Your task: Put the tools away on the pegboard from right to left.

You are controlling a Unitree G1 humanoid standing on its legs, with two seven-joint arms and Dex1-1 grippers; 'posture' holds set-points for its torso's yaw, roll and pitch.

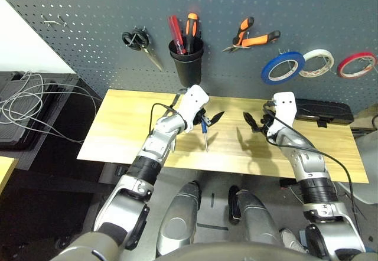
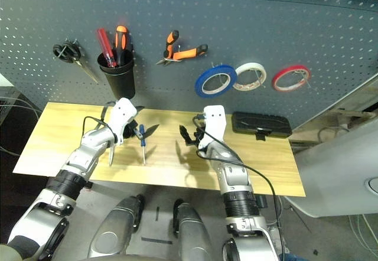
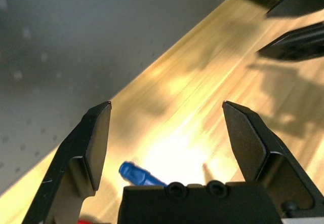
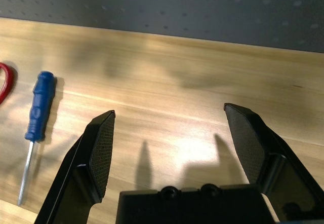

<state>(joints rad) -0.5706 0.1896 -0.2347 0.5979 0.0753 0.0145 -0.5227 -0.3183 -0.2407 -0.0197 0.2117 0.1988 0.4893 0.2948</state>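
The blue tape ring (image 1: 283,67) and pliers (image 1: 248,35) are hung on the pegboard (image 1: 230,1), presumably so that the worktop (image 1: 106,137) is freed. The screwdriver (image 4: 38,110) is laid left of the worktop's middle, its tip pointed towards the front edge, its handle nearer the back edge. Both the left gripper (image 3: 168,102) and right gripper (image 4: 170,108) are held wide open, with nothing gripped, probably so that a tool can be straddled. In the right wrist view, a red loop, probably the scissors' handle (image 4: 6,82), is seen beside the screwdriver; from the head, that spot is largely covered by the left arm.
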